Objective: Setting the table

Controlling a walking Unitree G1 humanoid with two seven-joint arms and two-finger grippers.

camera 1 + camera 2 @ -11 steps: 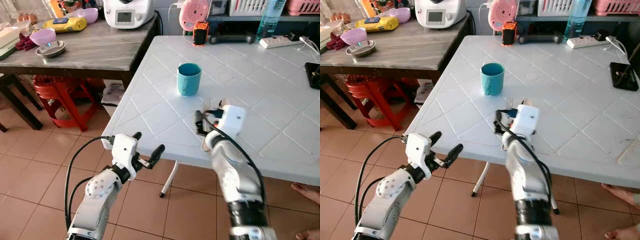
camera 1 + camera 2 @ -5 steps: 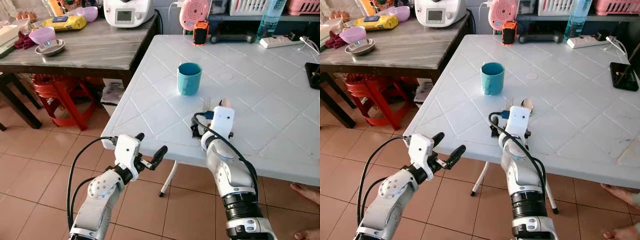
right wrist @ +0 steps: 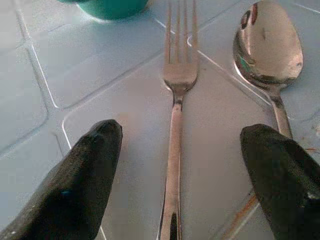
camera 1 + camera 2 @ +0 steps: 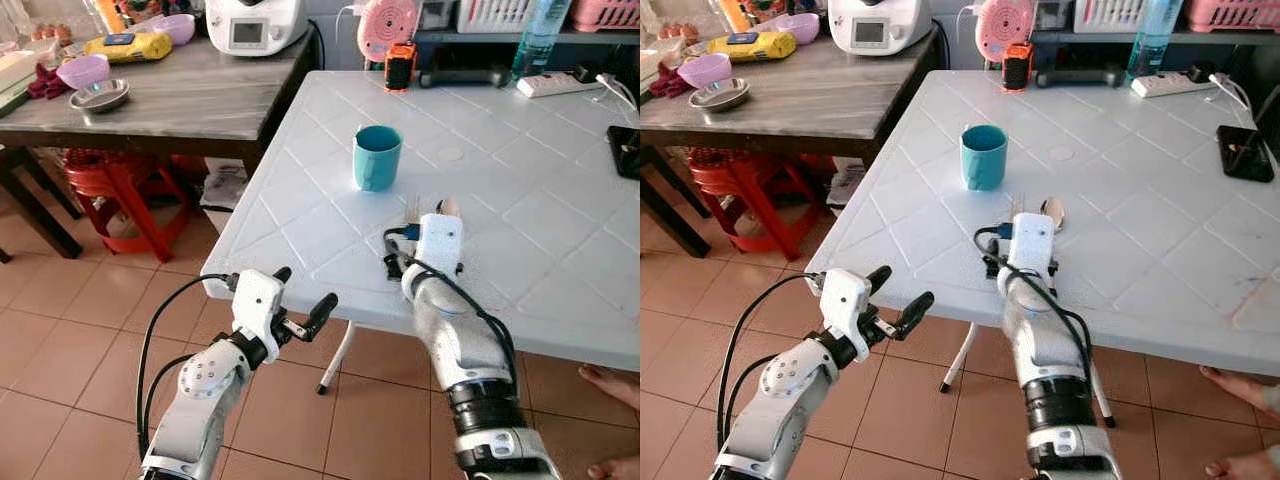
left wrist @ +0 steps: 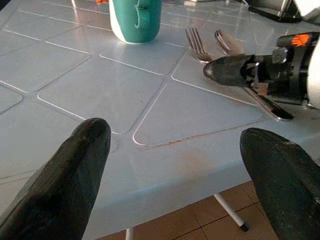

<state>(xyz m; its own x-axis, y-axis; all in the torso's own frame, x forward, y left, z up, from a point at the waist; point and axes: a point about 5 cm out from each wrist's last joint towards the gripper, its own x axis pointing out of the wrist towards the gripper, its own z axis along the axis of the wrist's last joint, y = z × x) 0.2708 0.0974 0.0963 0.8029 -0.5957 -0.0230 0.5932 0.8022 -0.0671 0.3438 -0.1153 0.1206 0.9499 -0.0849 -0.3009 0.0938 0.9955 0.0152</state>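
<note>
A white plastic table (image 4: pixel 520 200) with a diamond-grid top stands on a terracotta tiled floor, next to a dark wooden table (image 4: pixel 190 95) carrying bowls and a kitchen appliance. On the white top, near its front edge, a teal cup (image 4: pixel 377 157) stands upright, and just behind it towards the robot lie a fork (image 3: pixel 175 125) and a spoon (image 3: pixel 270 55), side by side and close but not touching.

Both pieces of cutlery lie flat with their long axes roughly parallel, running from the table's front edge towards the cup: tines and bowl point away from the robot, handles point back at it. That reads as a place setting laid out with the drink above the cutlery.

The right end effector (image 3: pixel 180 150) sits low over the table with its two black fingers spread wide apart, holding nothing; the fork's handle runs between them while the spoon's handle lies close to one finger. This position suggests it is either lining up on the fork or has just let it down; which one cannot be told.

The left end effector (image 4: pixel 300 300) hangs off the table's front edge above the floor, fingers wide open and empty, looking across the top at the cup and cutlery.
</note>
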